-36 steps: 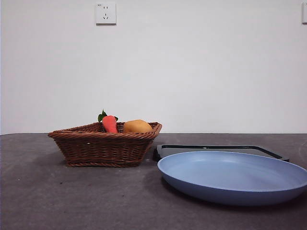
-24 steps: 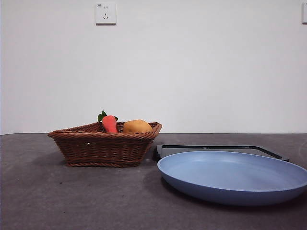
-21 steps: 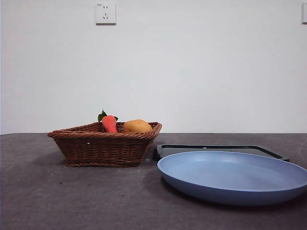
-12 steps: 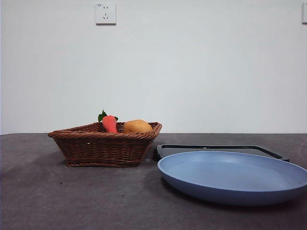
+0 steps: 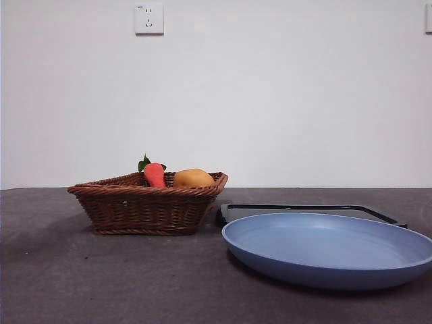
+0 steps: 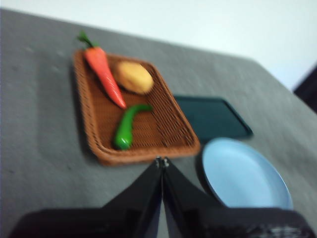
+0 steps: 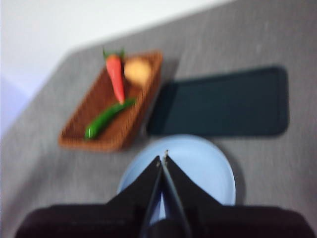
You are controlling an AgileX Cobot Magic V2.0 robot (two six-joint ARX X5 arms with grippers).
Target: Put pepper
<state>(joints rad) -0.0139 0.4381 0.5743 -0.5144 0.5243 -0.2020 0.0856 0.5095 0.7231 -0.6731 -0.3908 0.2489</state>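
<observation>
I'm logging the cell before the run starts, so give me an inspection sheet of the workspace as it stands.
Surface: dark grey table, nothing spilled in view.
Job's things: pepper lies in the wicker basket, ungrasped.
Clutter: carrot and a yellow-brown potato-like item share the basket; a dark tray and a blue plate sit beside it.
Grippers: left gripper and right gripper are both shut, empty, raised above the table.
Cables: nothing seen.
Surroundings: white wall with a socket.
</observation>
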